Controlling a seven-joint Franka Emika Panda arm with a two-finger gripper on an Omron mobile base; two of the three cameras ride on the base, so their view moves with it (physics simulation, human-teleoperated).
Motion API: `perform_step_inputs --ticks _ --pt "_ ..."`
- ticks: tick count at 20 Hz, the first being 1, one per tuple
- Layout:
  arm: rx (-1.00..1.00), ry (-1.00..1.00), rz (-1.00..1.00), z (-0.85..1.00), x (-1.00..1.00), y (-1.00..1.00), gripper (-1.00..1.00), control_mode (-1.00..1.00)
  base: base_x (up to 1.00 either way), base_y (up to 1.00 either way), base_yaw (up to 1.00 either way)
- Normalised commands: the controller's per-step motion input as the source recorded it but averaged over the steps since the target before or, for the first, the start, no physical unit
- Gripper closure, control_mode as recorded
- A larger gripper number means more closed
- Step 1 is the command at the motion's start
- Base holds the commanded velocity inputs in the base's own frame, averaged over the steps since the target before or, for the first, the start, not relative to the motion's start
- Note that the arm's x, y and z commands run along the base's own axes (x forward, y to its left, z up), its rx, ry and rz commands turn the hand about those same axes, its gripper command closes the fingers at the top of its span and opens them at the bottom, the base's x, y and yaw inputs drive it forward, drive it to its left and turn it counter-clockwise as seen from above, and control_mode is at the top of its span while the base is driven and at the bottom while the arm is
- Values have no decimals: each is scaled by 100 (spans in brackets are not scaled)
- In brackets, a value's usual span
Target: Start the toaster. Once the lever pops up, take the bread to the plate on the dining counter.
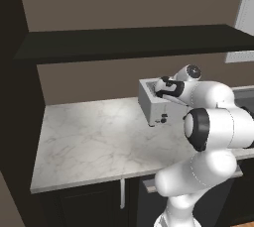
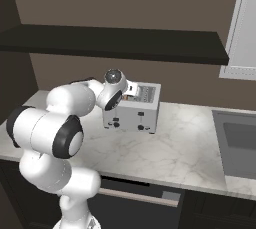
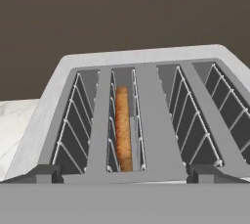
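A boxy silver-grey metal 4-slot toaster (image 3: 141, 115) sits on a marble worktop (image 1: 89, 141). A tan-brown bread slice (image 3: 123, 127) stands in its second slot from the left. The gripper (image 3: 125, 173) hovers above, fingers spread wide; the arm partly hides the toaster in both base views.

Arm (image 1: 208, 122): glossy white rounded shell segments, bulbous at the joints (dark grey-black bands ring some joints). Wrist end carries a round grey cap and a black collar; small dark finger tips (image 3: 41, 174).
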Motion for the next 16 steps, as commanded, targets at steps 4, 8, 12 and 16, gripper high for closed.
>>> perform_step_inputs --ticks 4,8,12,16 --pt "0 0 0 0 0 0 -100 -100 0 0 0" --pt "0 0 0 0 0 0 -100 -100 0 0 0" --pt "0 0 0 0 0 0 -100 -100 0 0 0" --pt "0 0 0 0 0 0 -100 -100 0 0 0"
